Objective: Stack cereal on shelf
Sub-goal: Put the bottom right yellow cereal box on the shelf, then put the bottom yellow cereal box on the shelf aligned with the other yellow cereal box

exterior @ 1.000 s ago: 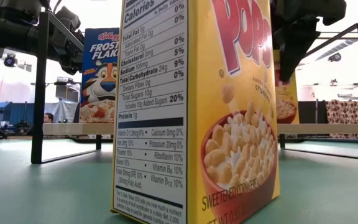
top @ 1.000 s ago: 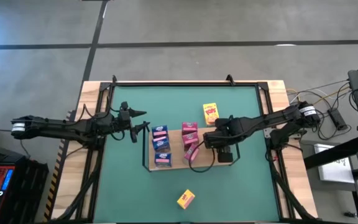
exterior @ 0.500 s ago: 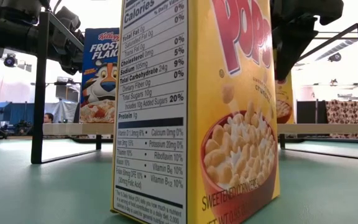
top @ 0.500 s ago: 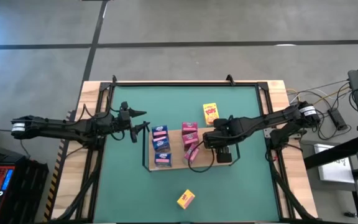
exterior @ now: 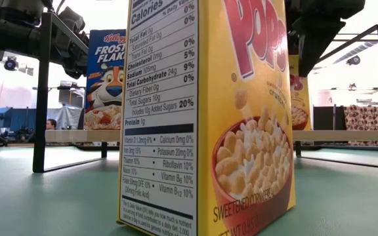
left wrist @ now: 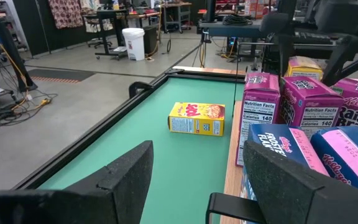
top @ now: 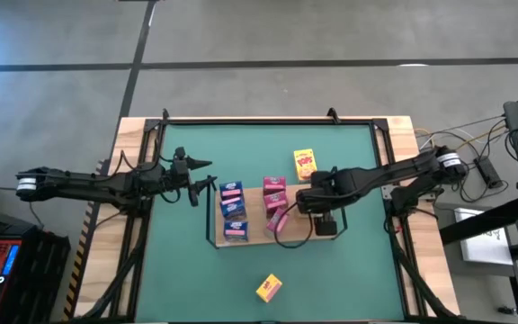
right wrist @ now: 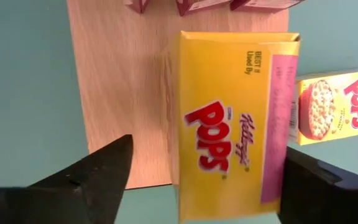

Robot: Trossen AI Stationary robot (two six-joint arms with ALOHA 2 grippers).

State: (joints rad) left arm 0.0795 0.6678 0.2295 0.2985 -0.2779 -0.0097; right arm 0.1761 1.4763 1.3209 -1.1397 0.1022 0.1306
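The shelf (top: 254, 232) is a light-wood board (right wrist: 123, 81) with black rails, lying mid-table. Blue cereal boxes (top: 233, 209) and pink ones (top: 275, 203) stand on it. A yellow box (right wrist: 229, 118) stands at the board's right end, seen top-on in the right wrist view. My right gripper (right wrist: 207, 152) hangs open above it, one finger on each side, with a clear gap on one side. My left gripper (top: 200, 186) (left wrist: 197, 183) waits open at the shelf's left end, with nothing between its fingers.
One yellow box (top: 305, 164) lies face up on the green table beyond the shelf. Another (top: 269, 288) (exterior: 205, 118) stands near the front edge, filling the low view. Black frame posts (exterior: 41, 98) rise at the table's sides. Green tabletop lies bare left and right of the shelf.
My right gripper has opened above the shelf's right end and let go of the yellow box, which stays standing on the board. In the low view its dark finger has drawn up and away from that box.
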